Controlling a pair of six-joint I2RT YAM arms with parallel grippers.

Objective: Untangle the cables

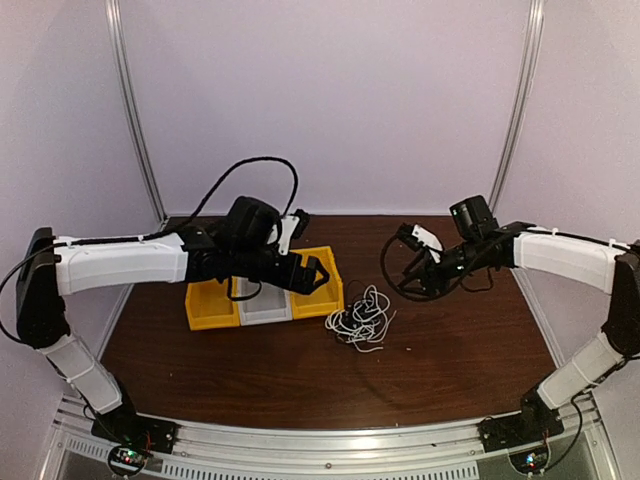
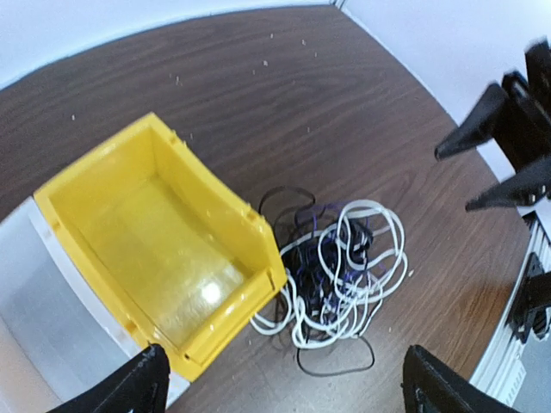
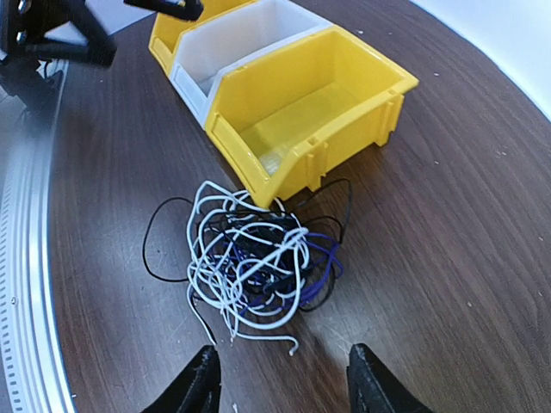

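Both arms reach inward from their bases at the near edge, the left arm (image 1: 120, 262) stretched level towards the middle with the left fingers (image 2: 138, 391) spread wide and holding nothing, the right arm (image 1: 560, 255) sloping down to the left, the right fingers (image 3: 200, 383) parted and empty too.

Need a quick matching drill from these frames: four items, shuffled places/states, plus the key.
Items
1. cable tangle
2. white bin
3. yellow bin nearest the tangle
4. right pincer

Places/states
A. open, hovering beside the tangle
B. sits between two yellow bins
C. empty, right next to the tangle
D. lying on the table, white, black and blue strands mixed

Pairs: 1-D, 2-B, 3-C, 4-A
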